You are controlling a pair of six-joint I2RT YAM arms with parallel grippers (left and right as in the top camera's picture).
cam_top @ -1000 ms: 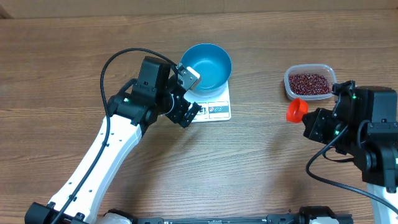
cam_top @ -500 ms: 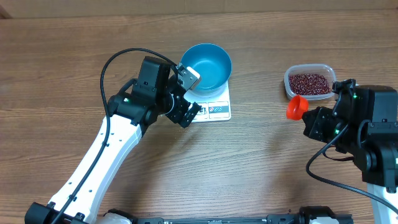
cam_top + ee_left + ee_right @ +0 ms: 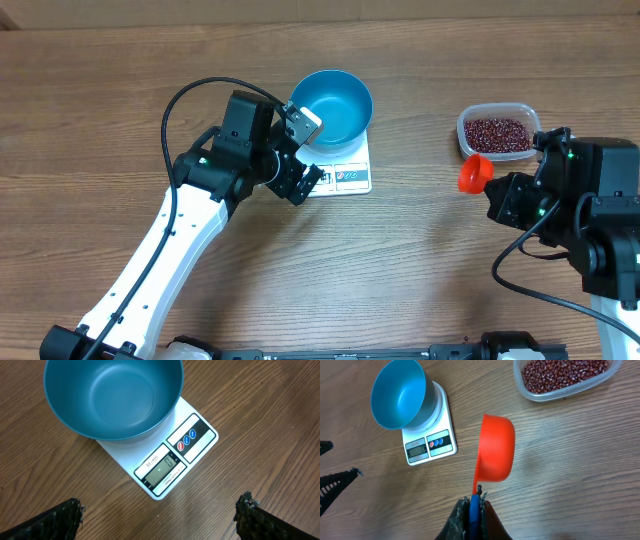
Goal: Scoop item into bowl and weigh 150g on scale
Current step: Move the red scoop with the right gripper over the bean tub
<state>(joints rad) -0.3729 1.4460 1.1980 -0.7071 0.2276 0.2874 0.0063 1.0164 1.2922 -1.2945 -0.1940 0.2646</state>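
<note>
The blue bowl point(image 3: 332, 108) stands empty on the white scale point(image 3: 346, 178), whose display point(image 3: 161, 469) reads zero. My left gripper point(image 3: 160, 507) hovers open just in front of the scale, with nothing between its fingers. Dark red beans point(image 3: 496, 133) fill a clear tub point(image 3: 540, 396) at the far right. An orange scoop point(image 3: 495, 450) with a blue handle hangs above the table just near the tub, and my right gripper point(image 3: 475, 501) is shut on that handle. The scoop is turned on its side, so its inside is hidden.
Bare wooden tabletop point(image 3: 420, 260) lies between the scale and the tub. The left arm's black cable point(image 3: 185, 100) loops above the table left of the bowl.
The right gripper still holds the scoop near the tub. The left arm has not moved.
</note>
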